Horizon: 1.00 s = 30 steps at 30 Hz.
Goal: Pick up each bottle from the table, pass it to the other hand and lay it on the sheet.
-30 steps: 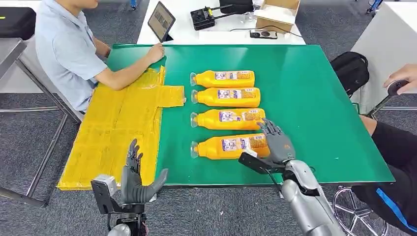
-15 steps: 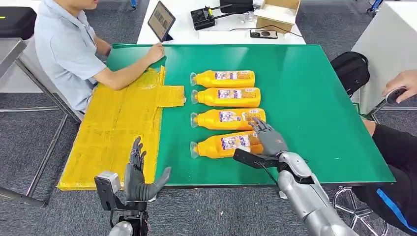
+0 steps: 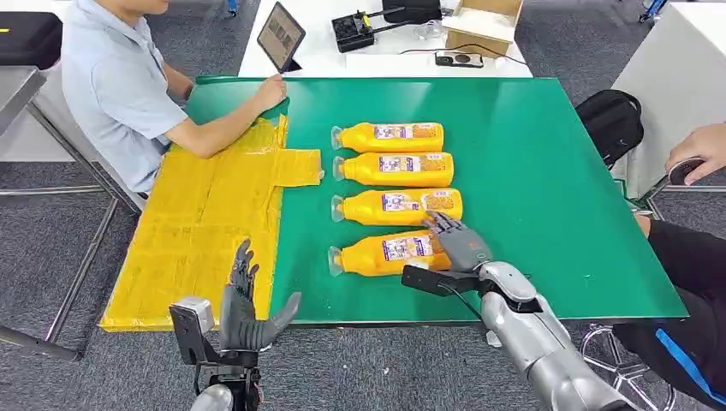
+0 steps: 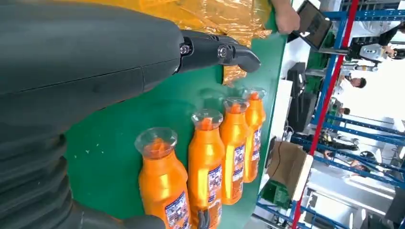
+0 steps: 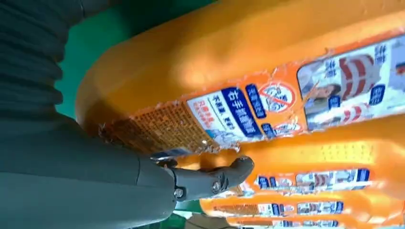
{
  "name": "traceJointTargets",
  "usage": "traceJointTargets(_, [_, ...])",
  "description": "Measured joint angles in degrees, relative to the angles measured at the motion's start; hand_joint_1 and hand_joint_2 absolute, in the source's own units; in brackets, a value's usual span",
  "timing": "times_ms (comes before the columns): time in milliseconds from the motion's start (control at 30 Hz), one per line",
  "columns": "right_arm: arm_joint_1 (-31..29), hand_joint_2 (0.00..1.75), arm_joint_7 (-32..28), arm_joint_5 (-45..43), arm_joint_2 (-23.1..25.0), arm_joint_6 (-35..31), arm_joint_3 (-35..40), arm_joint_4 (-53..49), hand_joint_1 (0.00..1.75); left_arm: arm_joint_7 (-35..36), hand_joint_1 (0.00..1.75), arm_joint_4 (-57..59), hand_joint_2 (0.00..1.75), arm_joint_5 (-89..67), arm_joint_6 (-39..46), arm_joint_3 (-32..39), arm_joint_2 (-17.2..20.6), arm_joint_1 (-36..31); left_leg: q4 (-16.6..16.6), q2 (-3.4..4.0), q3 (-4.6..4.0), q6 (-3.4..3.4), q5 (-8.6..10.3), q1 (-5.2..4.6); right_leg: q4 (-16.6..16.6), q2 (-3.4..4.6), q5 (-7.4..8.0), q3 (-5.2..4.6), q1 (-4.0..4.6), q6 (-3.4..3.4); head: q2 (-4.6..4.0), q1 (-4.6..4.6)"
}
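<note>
Four orange bottles lie side by side on the green table (image 3: pixel 531 171), caps to the left. My right hand (image 3: pixel 458 248) rests on the base end of the nearest bottle (image 3: pixel 381 253). Its fingers lie over the top and its thumb (image 5: pixel 210 179) is by the near side of that bottle (image 5: pixel 248 71), which still lies on the table. The other bottles (image 3: pixel 398 206) (image 3: pixel 394 169) (image 3: pixel 389 136) lie beyond it. The yellow sheet (image 3: pixel 201 231) covers the table's left part. My left hand (image 3: pixel 244 308) is open, fingers up, at the front edge by the sheet; its wrist view faces the bottle caps (image 4: pixel 156 142).
A person sits at the left with a hand (image 3: pixel 272 90) just beyond the sheet's far corner. Another person's hand (image 3: pixel 698 145) and leg are at the right edge. A black bag (image 3: pixel 609 124) sits right of the table. A tablet (image 3: pixel 281 36) and a cardboard box (image 3: pixel 484 21) stand on the white table behind.
My right hand has moved left and forward onto the nearest bottle's base end, nudging the bottle slightly left. My left hand has moved a little to the right.
</note>
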Motion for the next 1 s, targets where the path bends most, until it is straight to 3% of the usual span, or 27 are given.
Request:
traceJointTargets(33, [-0.5, 1.75, 0.6, -0.1, 0.0, 0.7, 0.3, 0.6, 1.62, 0.0, 0.0, 0.0, 1.75, 0.0, 0.0, 0.0, 0.0, 0.0, 0.0, 0.01, 0.0, 0.0, 0.0, 0.0, 0.0, 0.0, 0.0, 0.0, 0.0, 0.0, 0.0, 0.0])
traceJointTargets(67, [-1.1, 1.75, 1.2, -0.1, -0.1, 1.6, 0.7, 1.4, 1.73, 0.0, 0.0, 0.1, 1.75, 0.0, 0.0, 0.0, 0.0, 0.0, 0.0, 0.02, 0.02, 0.0, 0.0, 0.0, 0.0, 0.0, 0.0, 0.0, 0.0, 0.0, 0.0, -0.02])
traceJointTargets(433, [-6.4, 1.75, 2.9, -1.7, -0.6, 5.6, 4.0, 7.7, 1.75, 0.0, 0.0, 1.0, 1.75, 0.1, 0.0, 0.1, 0.0, -0.3, 0.0, -0.06, 0.24, 0.01, 0.01, 0.0, 0.0, -0.03, 0.0, 0.22, -0.01, 0.0, 0.0, 0.0])
traceJointTargets(1000, [-7.5, 1.75, 1.2, -4.7, -0.6, 5.2, 4.9, 10.5, 1.75, -0.2, 0.0, 1.8, 1.75, 0.7, -0.1, 0.2, 0.0, -0.9, 0.0, -0.06, 0.43, 0.01, 0.0, 0.0, 0.0, -0.04, 0.0, 0.42, 0.0, 0.0, 0.0, 0.0])
